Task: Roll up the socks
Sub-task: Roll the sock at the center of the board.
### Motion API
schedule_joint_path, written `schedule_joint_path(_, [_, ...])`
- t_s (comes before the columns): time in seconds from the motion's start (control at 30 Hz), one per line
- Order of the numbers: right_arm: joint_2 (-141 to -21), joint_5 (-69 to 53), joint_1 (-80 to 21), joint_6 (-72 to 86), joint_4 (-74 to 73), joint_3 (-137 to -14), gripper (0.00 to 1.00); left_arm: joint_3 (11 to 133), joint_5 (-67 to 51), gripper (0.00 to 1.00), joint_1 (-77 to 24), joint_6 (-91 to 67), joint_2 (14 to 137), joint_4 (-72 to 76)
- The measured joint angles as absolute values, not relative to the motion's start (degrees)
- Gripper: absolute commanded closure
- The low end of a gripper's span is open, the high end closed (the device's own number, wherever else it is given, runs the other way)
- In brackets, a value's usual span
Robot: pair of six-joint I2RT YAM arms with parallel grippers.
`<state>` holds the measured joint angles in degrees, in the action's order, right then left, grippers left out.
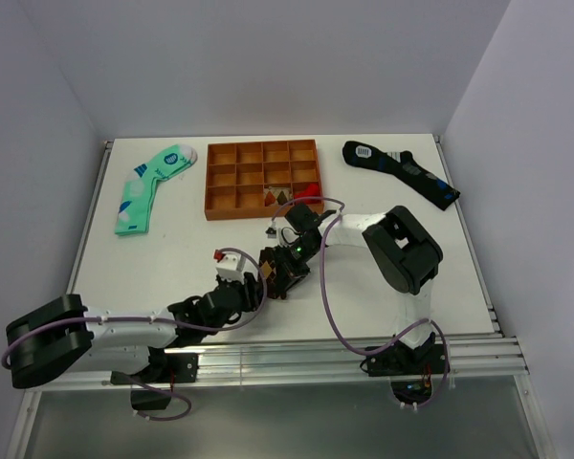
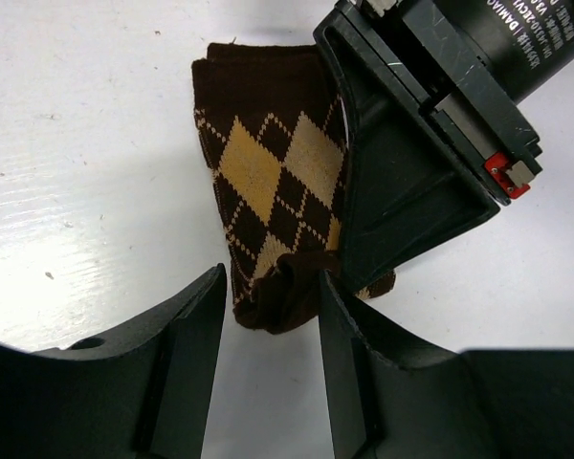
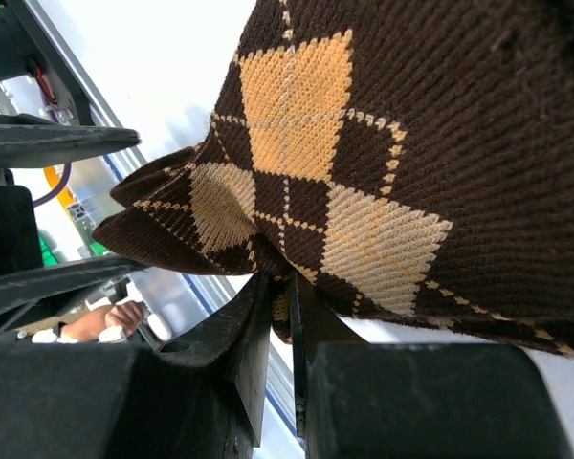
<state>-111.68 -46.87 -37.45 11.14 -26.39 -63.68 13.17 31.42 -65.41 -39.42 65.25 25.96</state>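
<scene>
The socks (image 2: 268, 182), brown argyle with tan and beige diamonds, lie folded on the white table. My left gripper (image 2: 273, 298) is open, and the dark bunched end of the socks sits between its fingertips, touching the right finger only. My right gripper (image 3: 279, 287) is shut on a fold at the edge of the socks (image 3: 364, 163), lifting the fabric a little. Its black body (image 2: 402, 163) covers the socks' right side in the left wrist view. In the top view both grippers meet mid-table, left (image 1: 260, 279) and right (image 1: 285, 268), hiding most of the socks.
An orange-brown compartment tray (image 1: 261, 177) stands behind the grippers. A mint-green sock (image 1: 148, 186) lies at the back left and a black-navy sock (image 1: 400, 172) at the back right. The metal rail (image 1: 297, 359) runs along the near table edge.
</scene>
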Motion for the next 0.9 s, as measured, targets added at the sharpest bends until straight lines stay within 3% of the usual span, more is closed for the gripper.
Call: schedule_joint_path(0.9, [-110.1,-46.9,-37.1,10.4,-25.3,-61.5,0.84,20.1,33.2,0.56,-64.1,-40.4,79.3,25.9])
